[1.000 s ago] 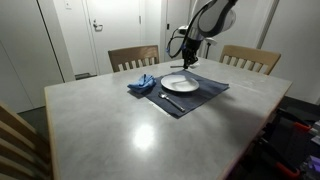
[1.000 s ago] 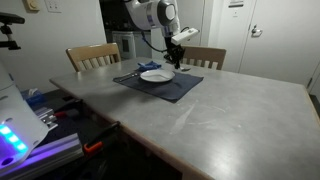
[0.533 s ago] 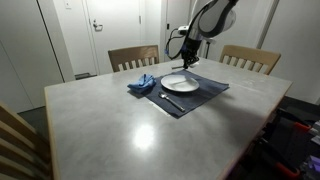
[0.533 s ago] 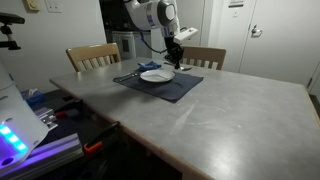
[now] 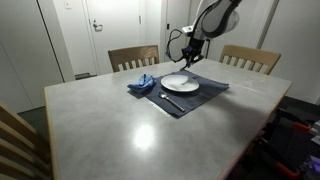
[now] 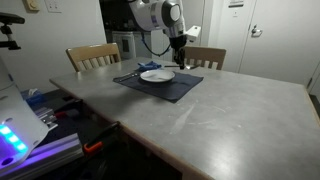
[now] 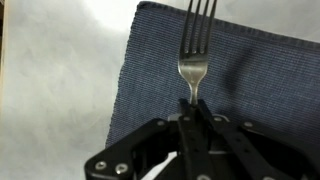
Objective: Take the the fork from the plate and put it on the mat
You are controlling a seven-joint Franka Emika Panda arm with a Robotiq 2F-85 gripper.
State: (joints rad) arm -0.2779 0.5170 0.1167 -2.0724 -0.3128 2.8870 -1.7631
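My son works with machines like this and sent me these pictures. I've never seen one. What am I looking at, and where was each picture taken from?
It is a single robot arm with a two-fingered gripper at its end, steered by a person. Two pictures come from cameras standing in the room, looking at the table from different sides. The third comes from a camera on the arm's wrist, looking past the gripper. On the table lies a dark blue mat with a white plate on it and a crumpled blue cloth beside the plate. The gripper is shut on the handle of a fork, holding it above the mat.
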